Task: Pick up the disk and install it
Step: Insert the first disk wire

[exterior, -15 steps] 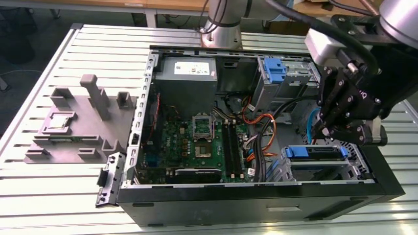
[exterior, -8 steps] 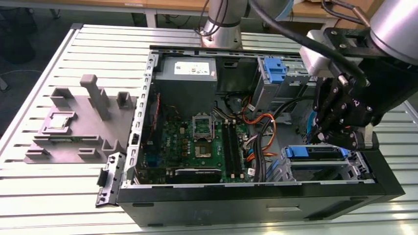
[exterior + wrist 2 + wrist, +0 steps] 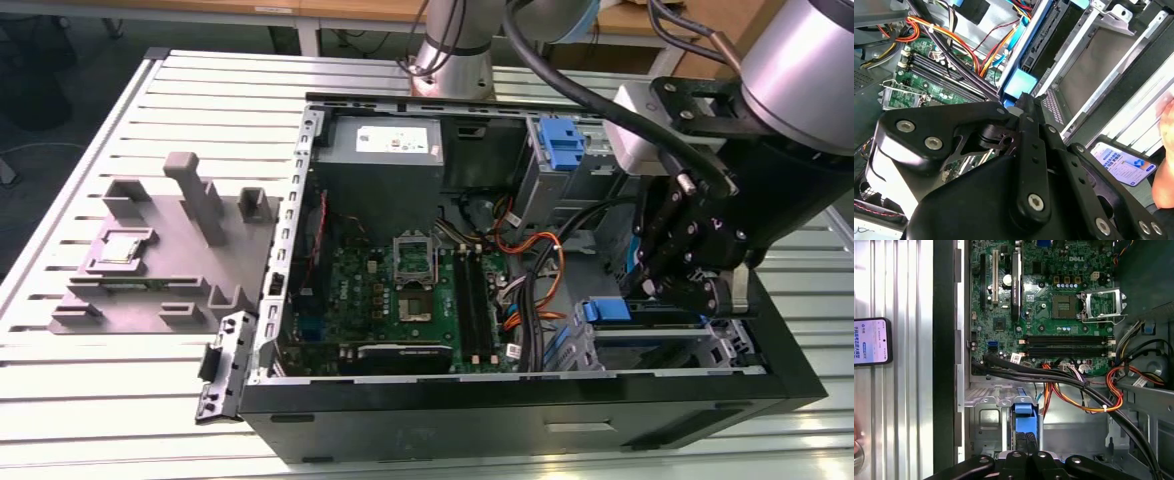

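The disk (image 3: 1024, 415) stands on edge in the metal drive cage (image 3: 667, 345), at the corner of the open computer case (image 3: 534, 410) that lies toward the exterior view's right. Of the disk, what shows is its bright blue plastic carrier: a squared blue tab at the end and a blue rail running along the narrow side. In the second wrist view the rail borders a dark, thin slab edge with a strip of connector. The broad face is turned away, so its finish cannot be judged.

The gripper (image 3: 1026, 445) is right against the tab end of the disk, with the black linkage of the arm's wrist close above the cage in the exterior view. The jaws are shut, but I cannot tell whether they hold the carrier, because the black gripper body covers the meeting point in both wrist views.

Just beside the cage, black and orange cables (image 3: 1079, 400) cross over the green motherboard (image 3: 400, 290), which carries a silver processor socket (image 3: 1101, 305). A tall blue latch (image 3: 561, 145) sits in the far bay of the case, well apart from the disk.

The case rests on a slatted metal counter (image 3: 107, 370). A grey fixture (image 3: 147, 260) lies on the counter toward the exterior view's left and holds a small square chip (image 3: 120, 245). A phone (image 3: 871, 340) lies on the counter beside the case wall.
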`<state>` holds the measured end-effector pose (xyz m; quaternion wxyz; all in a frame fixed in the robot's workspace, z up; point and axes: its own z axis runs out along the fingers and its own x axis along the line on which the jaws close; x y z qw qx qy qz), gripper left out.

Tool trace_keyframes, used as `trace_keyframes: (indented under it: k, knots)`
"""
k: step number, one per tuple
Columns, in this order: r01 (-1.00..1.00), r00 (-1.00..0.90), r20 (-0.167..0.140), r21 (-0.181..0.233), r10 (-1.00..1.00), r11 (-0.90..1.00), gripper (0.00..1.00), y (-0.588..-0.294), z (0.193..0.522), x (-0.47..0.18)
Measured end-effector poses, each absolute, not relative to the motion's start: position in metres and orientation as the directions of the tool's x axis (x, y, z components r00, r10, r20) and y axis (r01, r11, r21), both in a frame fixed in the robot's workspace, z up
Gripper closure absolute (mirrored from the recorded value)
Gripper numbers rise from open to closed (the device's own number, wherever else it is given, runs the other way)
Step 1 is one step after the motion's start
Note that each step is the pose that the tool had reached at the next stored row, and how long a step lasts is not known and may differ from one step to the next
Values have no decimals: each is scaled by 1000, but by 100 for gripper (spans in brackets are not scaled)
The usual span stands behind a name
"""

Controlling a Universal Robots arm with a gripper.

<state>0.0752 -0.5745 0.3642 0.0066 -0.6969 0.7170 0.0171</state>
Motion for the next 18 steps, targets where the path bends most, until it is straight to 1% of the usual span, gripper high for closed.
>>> trace_keyframes:
  k: [18]
  knots:
    - [-1000,-8,-33,15,-999,8,90,-574,363,82]
